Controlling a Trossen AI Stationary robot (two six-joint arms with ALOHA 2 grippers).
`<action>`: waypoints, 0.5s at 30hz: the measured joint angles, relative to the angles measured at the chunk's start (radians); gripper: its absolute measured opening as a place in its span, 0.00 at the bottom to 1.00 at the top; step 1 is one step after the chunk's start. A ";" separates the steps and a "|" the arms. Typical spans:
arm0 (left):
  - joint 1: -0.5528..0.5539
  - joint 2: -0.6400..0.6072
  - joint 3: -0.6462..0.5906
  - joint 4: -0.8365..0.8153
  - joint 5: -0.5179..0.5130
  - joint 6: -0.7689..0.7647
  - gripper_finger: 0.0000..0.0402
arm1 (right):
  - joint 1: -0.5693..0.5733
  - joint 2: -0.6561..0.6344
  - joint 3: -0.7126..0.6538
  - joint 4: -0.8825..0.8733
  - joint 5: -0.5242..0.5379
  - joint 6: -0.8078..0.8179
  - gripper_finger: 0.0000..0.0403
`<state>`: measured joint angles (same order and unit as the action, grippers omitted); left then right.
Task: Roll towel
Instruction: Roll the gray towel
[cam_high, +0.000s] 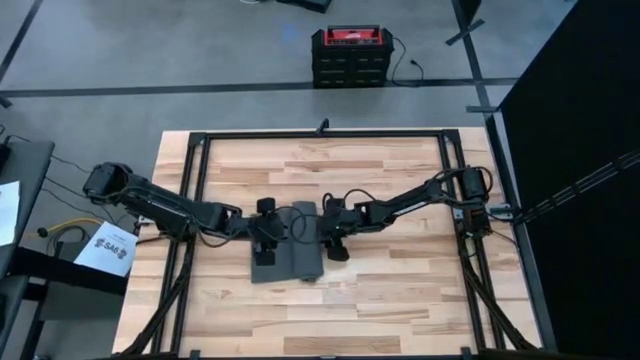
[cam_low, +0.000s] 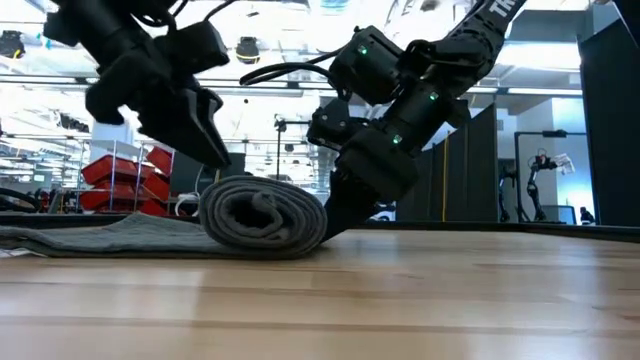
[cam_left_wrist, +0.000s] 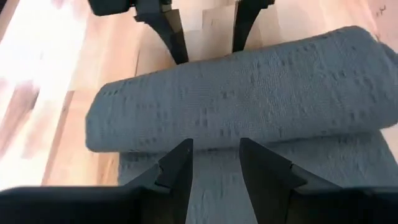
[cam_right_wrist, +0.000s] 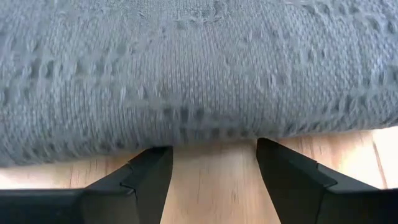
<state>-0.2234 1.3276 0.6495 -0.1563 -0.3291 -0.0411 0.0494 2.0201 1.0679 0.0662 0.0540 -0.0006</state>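
Partly rolled towel (cam_low: 262, 215) lies with roll axis running toward camera; left tool (cam_left_wrist: 214, 163) and right tool (cam_right_wrist: 211, 163) flank it, both released.

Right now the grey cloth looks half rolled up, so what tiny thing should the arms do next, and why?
Probably push the roll one more turn over the flat part. The towel is partly rolled, with a flat stretch still lying on the table. The right tool sits open at table level behind the roll, and the left tool is open on the flat side.
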 joint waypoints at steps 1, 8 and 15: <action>0.000 0.021 0.000 0.020 0.002 0.004 0.29 | 0.000 0.000 0.000 0.000 0.000 0.000 0.55; 0.003 0.238 0.006 0.186 0.014 0.061 0.29 | 0.000 -0.001 0.000 -0.004 -0.003 -0.005 0.55; 0.003 0.344 0.022 0.233 0.037 0.022 0.29 | 0.003 -0.043 -0.002 -0.099 -0.005 -0.107 0.55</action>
<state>-0.2207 1.6717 0.6712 0.0763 -0.2918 -0.0191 0.0525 1.9774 1.0657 -0.0325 0.0490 -0.1074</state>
